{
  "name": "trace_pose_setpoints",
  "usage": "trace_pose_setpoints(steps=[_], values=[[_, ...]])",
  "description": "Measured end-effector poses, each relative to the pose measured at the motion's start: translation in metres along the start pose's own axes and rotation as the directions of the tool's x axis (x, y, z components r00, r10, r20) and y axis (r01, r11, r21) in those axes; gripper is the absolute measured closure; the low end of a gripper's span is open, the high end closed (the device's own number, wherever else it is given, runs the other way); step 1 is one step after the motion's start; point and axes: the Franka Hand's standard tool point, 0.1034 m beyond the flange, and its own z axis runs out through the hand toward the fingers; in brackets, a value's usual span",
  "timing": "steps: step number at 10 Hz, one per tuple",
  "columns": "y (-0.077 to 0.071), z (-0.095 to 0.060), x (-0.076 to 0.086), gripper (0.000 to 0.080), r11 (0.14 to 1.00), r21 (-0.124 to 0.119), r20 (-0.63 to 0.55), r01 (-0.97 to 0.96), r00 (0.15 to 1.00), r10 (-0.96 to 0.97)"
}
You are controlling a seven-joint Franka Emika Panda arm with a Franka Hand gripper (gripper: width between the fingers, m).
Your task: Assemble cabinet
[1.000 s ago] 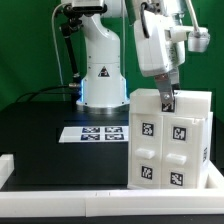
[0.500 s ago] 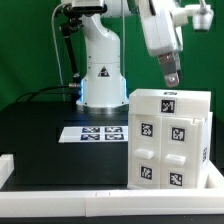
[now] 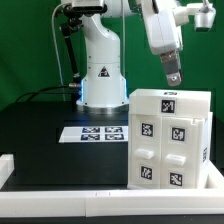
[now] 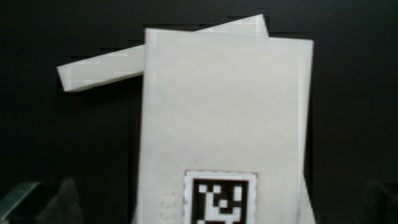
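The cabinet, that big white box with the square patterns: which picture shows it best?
The exterior view. There the cabinet stands whole on the black table, its tagged front showing, with the gripper above it. The wrist view looks down on the cabinet's top, showing one tag, not its front.

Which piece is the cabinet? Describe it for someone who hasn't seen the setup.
Start at the black table. The cabinet is the tall white box at its front edge, on the exterior view's right, under the raised gripper. Unlike the flat marker board beside it, it stands upright, with tags on its front and top.
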Motion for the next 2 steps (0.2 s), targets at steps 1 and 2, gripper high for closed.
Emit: trace_pose_setpoints(steps=[1,2], values=[[0.0001,0.0001,-0.0002,0.0002,1.0,0.0,0.0,0.005,1.0,-0.005],[0.0002,0.0001,-0.0005,0.0002,1.0,0.0,0.0,0.009,1.0,-0.009]])
